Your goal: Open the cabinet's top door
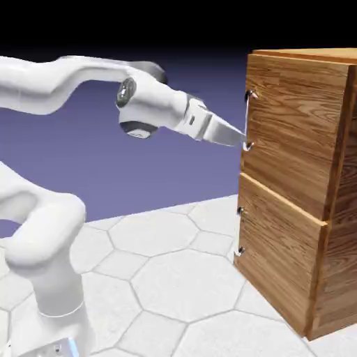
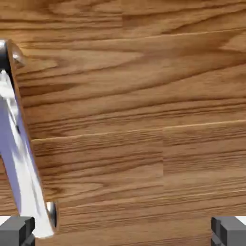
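Observation:
The brown wood-grain cabinet (image 1: 300, 230) stands at the right of the exterior view. Its top door (image 1: 293, 132) lies flush and shut, with a slim silver handle (image 1: 248, 118) on its near edge. My gripper (image 1: 241, 139) reaches in from the left, its tips at the handle's lower end. The hand view is filled with the door's wood (image 2: 144, 96). There the handle (image 2: 17, 144) slants down the left side and ends just beside my left fingertip (image 2: 17, 231). My right fingertip (image 2: 228, 231) is far off, so the gripper (image 2: 123, 233) is open and holds nothing.
The lower door (image 1: 279, 258) sits under the top one, with its own small handle (image 1: 240, 230). The arm's base and elbow (image 1: 49, 244) fill the lower left. A pale hexagon-tiled floor (image 1: 174, 279) runs under the arm up to the cabinet.

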Tool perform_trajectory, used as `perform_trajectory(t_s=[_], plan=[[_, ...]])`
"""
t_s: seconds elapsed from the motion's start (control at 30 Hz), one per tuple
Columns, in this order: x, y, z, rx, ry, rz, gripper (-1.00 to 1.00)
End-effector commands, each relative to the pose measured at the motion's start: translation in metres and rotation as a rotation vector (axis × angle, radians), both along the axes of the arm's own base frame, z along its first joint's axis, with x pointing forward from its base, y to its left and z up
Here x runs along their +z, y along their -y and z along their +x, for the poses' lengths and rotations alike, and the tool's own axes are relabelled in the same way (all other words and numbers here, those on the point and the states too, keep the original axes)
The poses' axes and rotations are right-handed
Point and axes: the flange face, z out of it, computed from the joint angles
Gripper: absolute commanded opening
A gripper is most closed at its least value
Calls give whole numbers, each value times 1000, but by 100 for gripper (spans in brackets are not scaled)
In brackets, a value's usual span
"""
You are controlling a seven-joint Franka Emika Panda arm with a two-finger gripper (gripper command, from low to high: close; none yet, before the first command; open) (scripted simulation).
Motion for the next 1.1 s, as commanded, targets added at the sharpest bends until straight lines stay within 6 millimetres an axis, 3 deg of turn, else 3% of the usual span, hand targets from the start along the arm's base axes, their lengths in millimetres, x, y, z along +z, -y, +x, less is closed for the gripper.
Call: perform_trajectory(t_s=[0.0, 0.4, 0.83, 1.0, 1.03, 1.07], plan=[[0, -2, 0, 0, 14, -1, 0], [-9, -36, 7, 0, 183, -35, 0], [-41, -72, 32, -21, 343, -97, 0], [-41, -69, 82, -21, 343, -97, 0], [-41, -69, 82, -21, 343, -97, -100], [-41, -69, 82, -21, 343, -97, -100]])
